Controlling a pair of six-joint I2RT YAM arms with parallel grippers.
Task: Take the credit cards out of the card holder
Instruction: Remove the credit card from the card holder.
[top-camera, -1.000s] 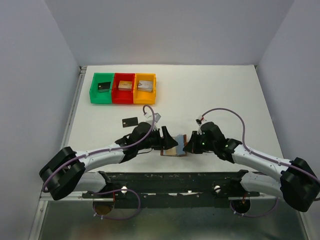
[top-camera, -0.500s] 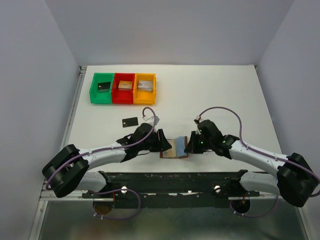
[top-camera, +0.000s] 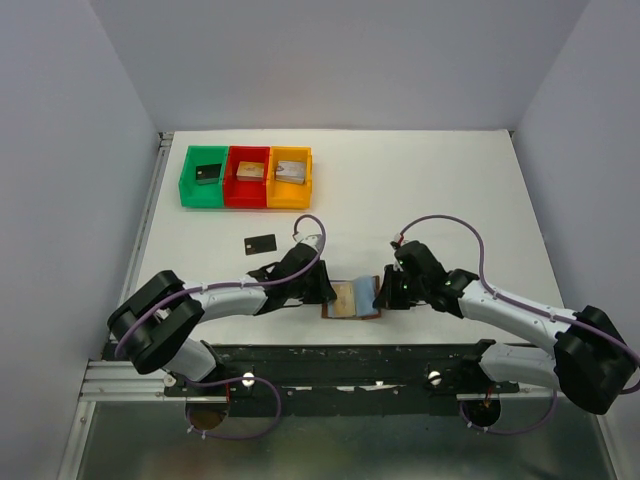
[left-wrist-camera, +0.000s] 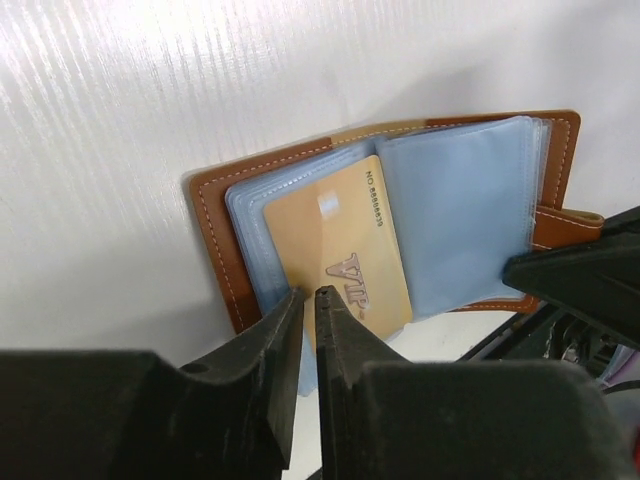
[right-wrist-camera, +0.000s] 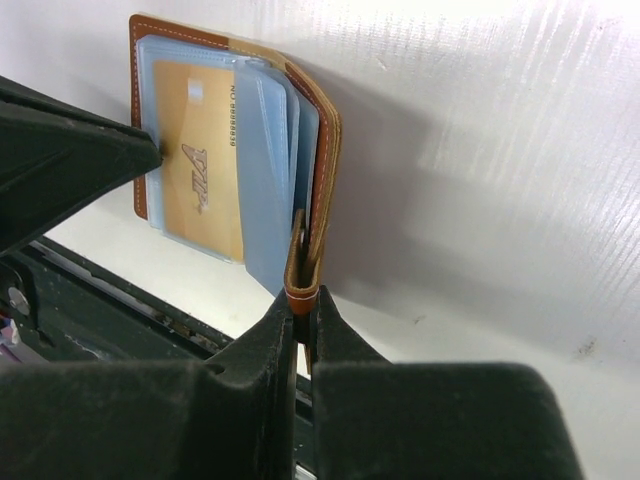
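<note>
Card holder (top-camera: 352, 298): open at counter's (top-camera: 420, 190) near edge | right pincer (right-wrist-camera: 303, 300) clamped on its strap (right-wrist-camera: 300, 268) | left pincer (left-wrist-camera: 308, 300) nearly closed at gold card (left-wrist-camera: 340, 255), grip unclear | black card (top-camera: 260, 243) already out on counter; gold one in its sleeve, others probably inside too.

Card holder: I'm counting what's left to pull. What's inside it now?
Inside the card holder, one gold card shows among pale blue sleeves. The sleeves lie stacked, so any cards deeper in them are covered.
</note>
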